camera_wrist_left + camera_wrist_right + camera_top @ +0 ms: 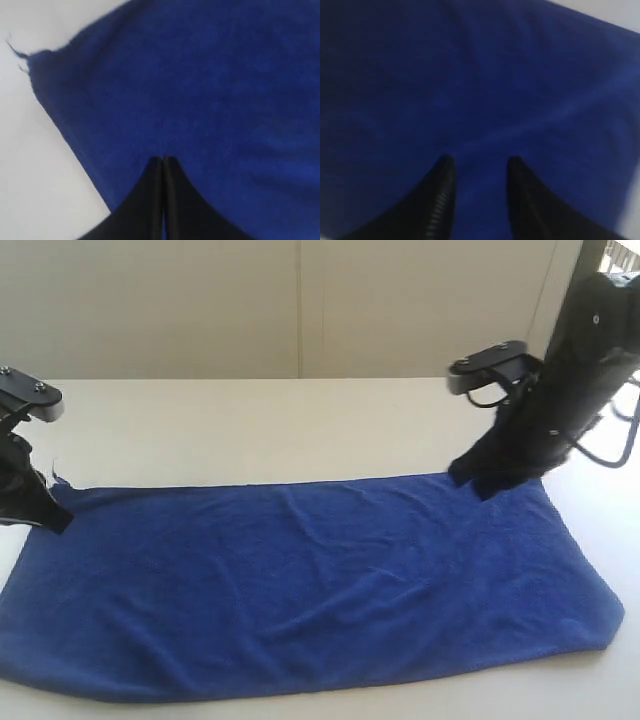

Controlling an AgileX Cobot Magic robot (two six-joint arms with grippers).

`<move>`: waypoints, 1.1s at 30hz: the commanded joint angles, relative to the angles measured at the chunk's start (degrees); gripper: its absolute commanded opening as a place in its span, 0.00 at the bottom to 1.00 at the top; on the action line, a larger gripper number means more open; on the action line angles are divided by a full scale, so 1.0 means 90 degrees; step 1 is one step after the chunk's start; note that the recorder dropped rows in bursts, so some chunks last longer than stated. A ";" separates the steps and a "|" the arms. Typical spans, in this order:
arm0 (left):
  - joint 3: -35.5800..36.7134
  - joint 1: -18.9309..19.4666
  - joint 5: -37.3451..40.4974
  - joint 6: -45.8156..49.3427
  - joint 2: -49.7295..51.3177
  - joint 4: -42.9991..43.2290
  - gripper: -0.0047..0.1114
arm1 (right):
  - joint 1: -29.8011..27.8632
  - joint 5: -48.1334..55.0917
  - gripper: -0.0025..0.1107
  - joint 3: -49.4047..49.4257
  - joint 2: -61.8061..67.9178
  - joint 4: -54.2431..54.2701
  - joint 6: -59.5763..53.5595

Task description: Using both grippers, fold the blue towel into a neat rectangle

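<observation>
Jaws closed tight, your left gripper (163, 160) hovers near the far left corner of the blue towel (300, 580), above the cloth. Your right gripper (480, 162), jaws parted and empty, stands at the far right corner. The blue towel lies spread on the tabletop (250, 420).

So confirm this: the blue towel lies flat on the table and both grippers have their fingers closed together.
Not quite. Only the left gripper is closed; the right wrist view shows the right gripper with fingers apart over the blue towel.

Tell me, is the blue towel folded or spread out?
Spread out: the blue towel lies flat on the table, no edge turned over. Layers underneath: cannot tell.
</observation>
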 commanded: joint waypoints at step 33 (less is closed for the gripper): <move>0.0222 -0.0041 0.0845 0.4787 0.1948 -0.6284 0.04 | -0.0546 0.0818 0.02 0.1277 0.0181 -0.1608 0.1396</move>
